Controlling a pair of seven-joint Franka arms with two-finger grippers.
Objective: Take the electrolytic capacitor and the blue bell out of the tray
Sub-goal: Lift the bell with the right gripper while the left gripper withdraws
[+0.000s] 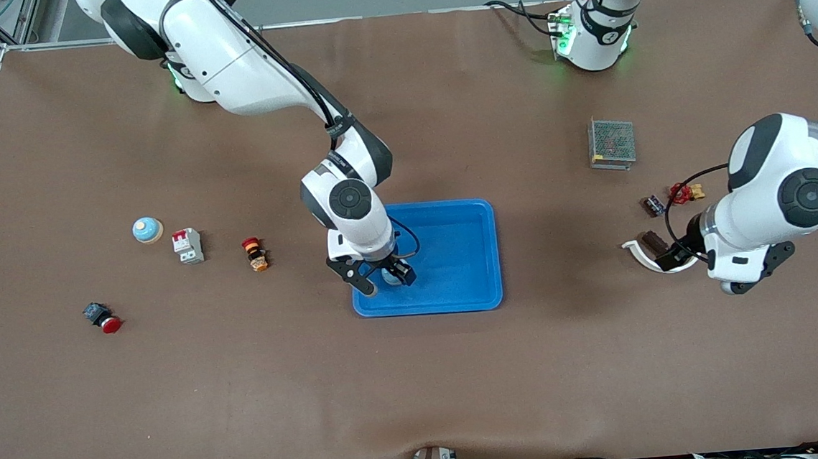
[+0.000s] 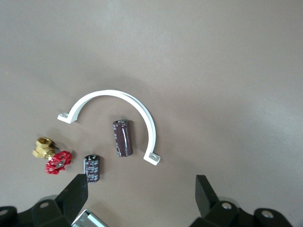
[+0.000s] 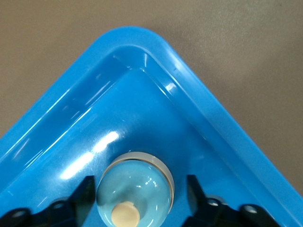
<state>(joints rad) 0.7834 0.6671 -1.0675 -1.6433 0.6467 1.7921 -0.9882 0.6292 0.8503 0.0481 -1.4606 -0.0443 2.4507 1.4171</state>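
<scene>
A pale blue bell [image 3: 135, 189] with a cream button sits in a corner of the blue tray [image 1: 454, 255], toward the right arm's end. My right gripper [image 1: 386, 280] is low in the tray and open, one finger on each side of the bell with small gaps. A second bell [image 1: 148, 230] stands on the table toward the right arm's end. A dark capacitor [image 2: 122, 137] lies inside a white arched clamp [image 2: 113, 97]; another capacitor [image 2: 92, 168] lies beside it. My left gripper [image 2: 140, 194] is open and empty above the table next to them.
A red valve with a brass fitting [image 1: 684, 193] lies by the capacitors. A metal mesh power supply [image 1: 612, 143] sits farther from the camera. A white breaker [image 1: 188, 246], an orange-red button [image 1: 255, 254] and a red push button [image 1: 103, 317] lie toward the right arm's end.
</scene>
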